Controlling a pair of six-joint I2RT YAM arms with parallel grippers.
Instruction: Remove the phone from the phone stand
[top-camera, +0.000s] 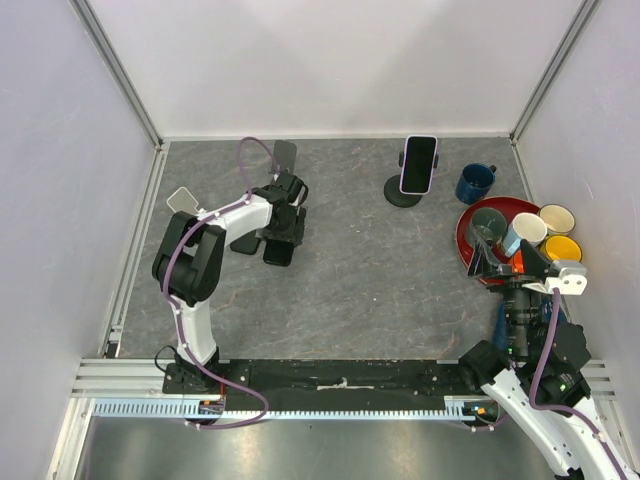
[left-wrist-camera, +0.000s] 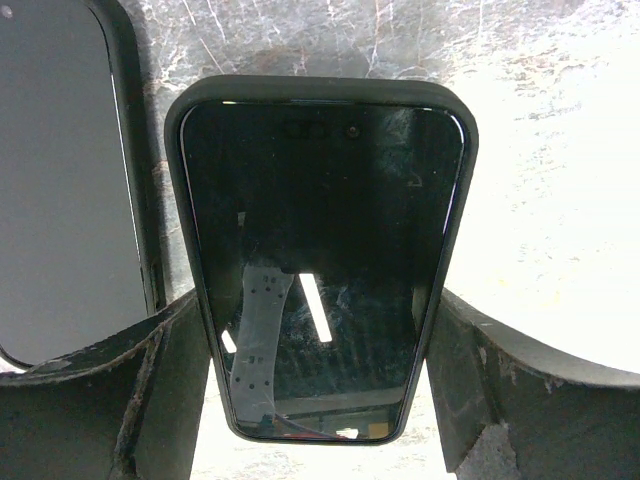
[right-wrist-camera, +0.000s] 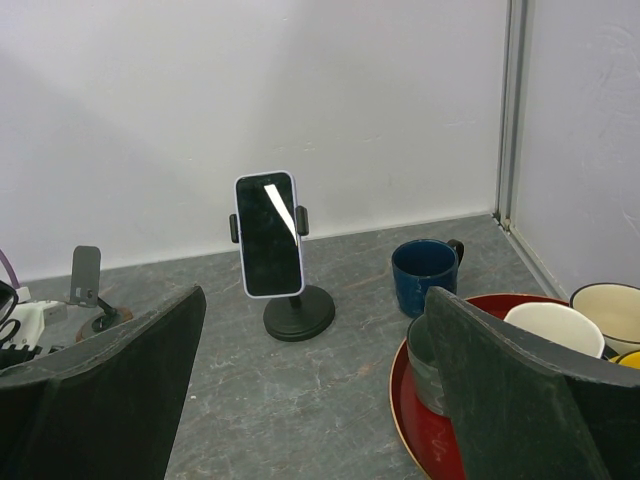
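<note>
A phone in a lilac case (top-camera: 419, 163) stands upright, clamped in a black phone stand (top-camera: 402, 193) at the back of the table, right of centre. The right wrist view shows this phone (right-wrist-camera: 268, 235) and stand (right-wrist-camera: 298, 315) well ahead of my right gripper (right-wrist-camera: 310, 420), which is open and empty. In the top view the right gripper (top-camera: 508, 262) hangs over the red tray's near edge. My left gripper (top-camera: 280, 235) is far left of the stand. Its fingers (left-wrist-camera: 130, 390) press both long edges of a black-cased phone (left-wrist-camera: 320, 250).
A second dark phone (left-wrist-camera: 60, 180) lies beside the held one. A small grey stand (top-camera: 183, 200) sits at the left. A blue mug (top-camera: 476, 183) stands right of the phone stand. A red tray (top-camera: 468, 232) holds several mugs at the right wall.
</note>
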